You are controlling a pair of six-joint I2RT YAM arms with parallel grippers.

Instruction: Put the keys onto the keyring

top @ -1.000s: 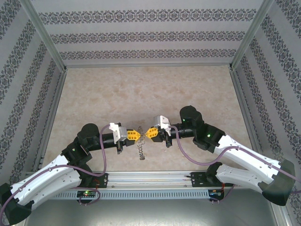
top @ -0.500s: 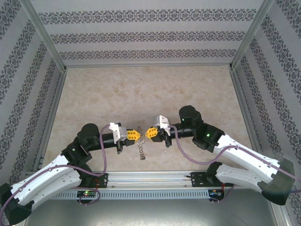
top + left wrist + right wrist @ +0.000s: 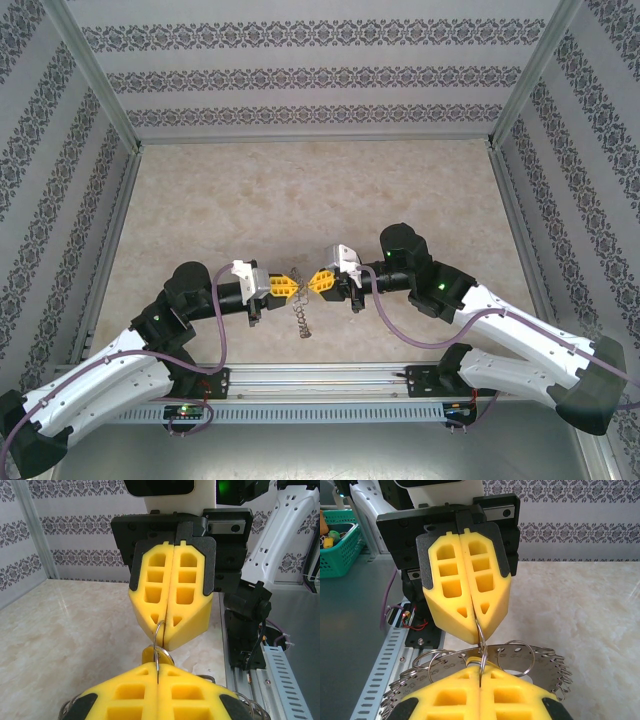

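Observation:
High above the near part of the table, my left gripper (image 3: 290, 287) and right gripper (image 3: 316, 282) meet tip to tip. Both are shut on one thin wire loop (image 3: 481, 637) from opposite sides. The keyring (image 3: 545, 655) (image 3: 302, 318), a flat grey numbered ring fringed with wire loops, hangs from that loop below the fingers. In the left wrist view my left gripper (image 3: 158, 667) faces the right gripper (image 3: 162, 631), and the small yellow key (image 3: 148, 655) sits just behind the loop. In the right wrist view my right gripper (image 3: 480, 667) faces the left gripper (image 3: 476, 630); a sliver of the key (image 3: 471, 658) shows at my fingertips.
The marble table (image 3: 320, 200) stretches away beyond the grippers, walled by patterned panels and metal posts. An aluminium rail (image 3: 320, 378) runs along the near edge. A green basket (image 3: 340, 545) of small items stands off the table beside the left arm's base.
The hanging keyring has swung very slightly to the right. Both grippers stay shut on the loop in nearly the same place.

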